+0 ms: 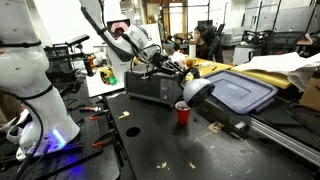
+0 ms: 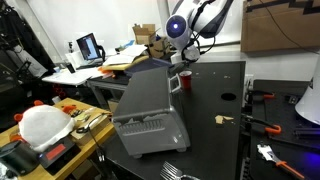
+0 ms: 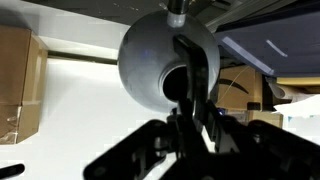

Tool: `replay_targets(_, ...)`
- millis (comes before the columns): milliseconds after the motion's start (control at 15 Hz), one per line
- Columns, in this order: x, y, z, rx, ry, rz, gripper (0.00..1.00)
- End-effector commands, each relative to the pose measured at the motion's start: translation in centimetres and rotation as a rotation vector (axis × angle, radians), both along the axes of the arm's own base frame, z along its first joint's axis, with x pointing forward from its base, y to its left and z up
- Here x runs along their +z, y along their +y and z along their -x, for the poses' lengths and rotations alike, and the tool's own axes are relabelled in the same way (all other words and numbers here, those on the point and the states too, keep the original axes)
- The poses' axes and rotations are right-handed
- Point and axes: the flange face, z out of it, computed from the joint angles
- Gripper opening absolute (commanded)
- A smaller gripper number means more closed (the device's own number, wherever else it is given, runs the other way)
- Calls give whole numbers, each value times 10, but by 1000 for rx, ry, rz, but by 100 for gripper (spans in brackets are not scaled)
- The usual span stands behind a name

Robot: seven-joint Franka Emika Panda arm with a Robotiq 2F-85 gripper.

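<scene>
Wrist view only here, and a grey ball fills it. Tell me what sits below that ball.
Observer: A red cup stands upright on the black table. The grey ball hangs in the air close above it, not touching.
Operator: Say what stands next to the cup.
Observer: A grey machine with a flat top stands on the table, its far end close to the cup.
Operator: Report anything loose on the table.
Observer: Small pale scraps lie scattered on the tabletop, and one lies apart from the cup on the side away from the machine.
</scene>
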Motion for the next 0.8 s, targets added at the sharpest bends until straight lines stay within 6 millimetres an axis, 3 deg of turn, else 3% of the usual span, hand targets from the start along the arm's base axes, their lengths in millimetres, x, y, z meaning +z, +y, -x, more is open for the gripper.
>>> replay_targets(0,7,4,10,-1,-46,26,5)
replay_targets(733,13,0,9,-79,10,-120,5)
